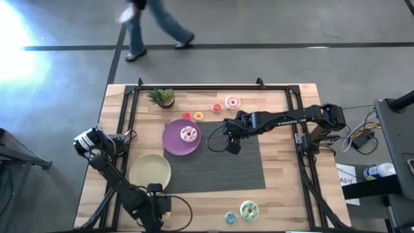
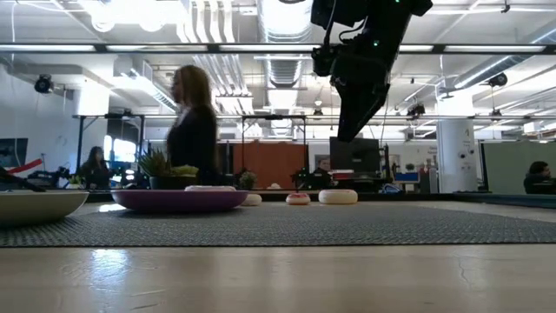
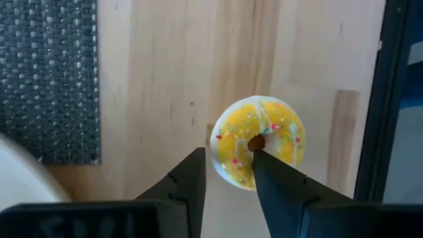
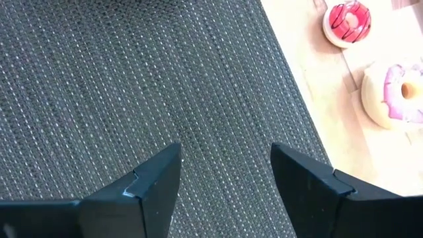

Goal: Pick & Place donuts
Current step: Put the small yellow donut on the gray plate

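My left gripper point(image 3: 228, 155) is near the table's near edge point(image 1: 158, 208), open just above a small yellow sprinkled donut point(image 3: 259, 141). My right gripper point(image 4: 225, 155) hangs open and empty above the grey mat point(image 1: 231, 145). A white-sprinkled donut point(image 1: 188, 134) lies on the purple plate point(image 1: 173, 144). The pink donut point(image 1: 233, 102) and small red and orange donuts point(image 1: 198, 116) lie flat on the wood near the far edge. The green-iced donut point(image 1: 249, 210) and the blue one point(image 1: 230, 217) lie near the near edge. My left gripper is about to grasp the yellow donut by one side of its ring point(image 3: 231, 158). One fingertip point(image 3: 264, 162) is above the hole and the other point(image 3: 197, 165) is outside the rim. The fingers come from above, pointing down. The donut still lies on the wood.
The pale yellow plate point(image 1: 150, 171) sits on the mat's left edge, close to my left gripper. A potted plant point(image 1: 162, 97) stands at the far edge. Black frame rails point(image 1: 124, 123) run along the table's sides. A person point(image 1: 152, 22) walks past beyond the far edge.
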`<state>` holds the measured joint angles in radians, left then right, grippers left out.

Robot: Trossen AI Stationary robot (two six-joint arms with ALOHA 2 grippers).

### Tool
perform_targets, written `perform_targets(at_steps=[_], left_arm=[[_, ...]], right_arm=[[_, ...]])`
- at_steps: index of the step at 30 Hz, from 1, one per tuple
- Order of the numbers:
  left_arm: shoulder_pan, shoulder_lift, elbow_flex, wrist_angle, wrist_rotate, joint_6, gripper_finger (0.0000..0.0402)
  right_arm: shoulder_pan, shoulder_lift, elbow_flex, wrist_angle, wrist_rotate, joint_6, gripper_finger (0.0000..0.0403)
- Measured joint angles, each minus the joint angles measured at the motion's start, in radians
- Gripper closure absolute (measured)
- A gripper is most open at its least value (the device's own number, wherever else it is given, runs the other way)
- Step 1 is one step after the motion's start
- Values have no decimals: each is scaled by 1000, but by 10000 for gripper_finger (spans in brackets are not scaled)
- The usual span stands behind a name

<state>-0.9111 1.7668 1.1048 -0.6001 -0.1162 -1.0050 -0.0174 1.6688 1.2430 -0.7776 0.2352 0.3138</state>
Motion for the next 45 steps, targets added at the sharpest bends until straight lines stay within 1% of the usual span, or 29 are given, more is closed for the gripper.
perform_targets(at_steps=[4,6,8,12,16,18,20,22,24,26,27,29,32,36,39,41,45], left_arm=[[18,0,-13,18,11,-12,302],[29,0,-14,25,23,-16,311],[36,0,-14,33,27,-14,331],[47,0,-15,51,27,-12,387],[54,-14,-10,38,39,-23,399],[55,-45,12,-16,52,-49,400],[55,-97,41,-115,42,-102,400],[51,-168,62,-246,-23,-178,401],[47,-251,64,-382,-110,-278,401],[49,-333,34,-478,-184,-380,401],[54,-371,3,-500,-191,-417,401],[69,-431,-76,-474,-158,-437,401],[89,-480,-213,-346,-72,-430,401],[96,-488,-338,-191,-16,-444,401],[96,-488,-379,-150,-13,-497,400],[96,-488,-391,-152,-1,-518,391],[96,-489,-391,-132,24,-519,343]], right_arm=[[0,0,0,0,0,0,179],[0,0,0,-1,0,0,179],[0,0,0,-1,0,0,179],[0,0,0,-1,0,0,179],[0,0,0,-1,0,0,179],[0,0,0,-1,0,-4,179],[0,0,0,-2,0,-8,179],[0,-2,-1,-3,0,-15,179],[0,-6,-1,-3,0,-24,179],[0,-10,-1,-2,0,-32,179],[0,-11,-1,-3,-6,-35,179],[0,-11,-2,-10,-49,-45,179],[6,-12,-12,-29,-118,-55,179],[41,-12,-39,-38,-131,-31,179],[83,-14,-60,-36,-132,-10,179],[118,-14,-77,-31,-135,-7,179],[189,-14,-99,-16,-143,-42,177]])
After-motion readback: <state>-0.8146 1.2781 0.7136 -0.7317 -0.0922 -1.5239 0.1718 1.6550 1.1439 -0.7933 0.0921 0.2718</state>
